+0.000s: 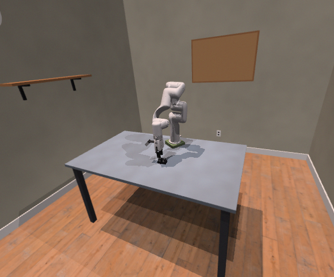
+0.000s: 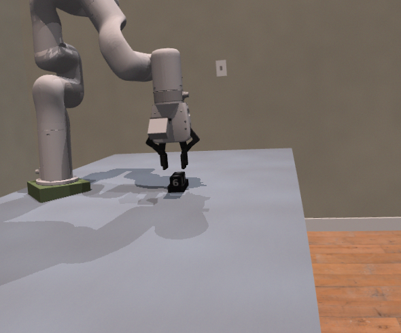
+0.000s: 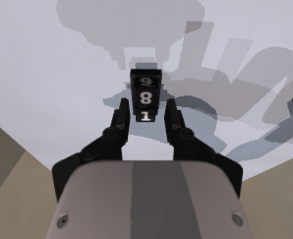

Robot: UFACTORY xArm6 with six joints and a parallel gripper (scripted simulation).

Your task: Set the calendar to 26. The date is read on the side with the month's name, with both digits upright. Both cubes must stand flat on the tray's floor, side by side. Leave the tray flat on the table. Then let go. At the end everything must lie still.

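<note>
White arm stands on a green base plate (image 2: 81, 187) at the far side of the grey worktop (image 2: 194, 257). Its last link points straight down, and the tool (image 2: 174, 165) hangs in the air above the calendar (image 2: 177, 181), not touching it. Fingers half spread, nothing between them — tool is released, gripping nothing.

Calendar: a small black block set sitting on the worktop, in front of the base plate and well apart from it, inside the arm's shadow. Exterior view: the face turned to that camera shows a white 6, upright. Wrist view: the black piece runs lengthwise away from the camera, framed between the two fingers; three white digits read along it — 1 nearest, then 8, then what looks like a 9 at the far end, blurred. Cannot tell from any view where tray ends and cubes begin, nor whether both cubes sit flat in it; the month side is not made out.

Top view: calendar is a small dark spot directly below the tool, near the worktop's middle, toward the arm's side
</note>
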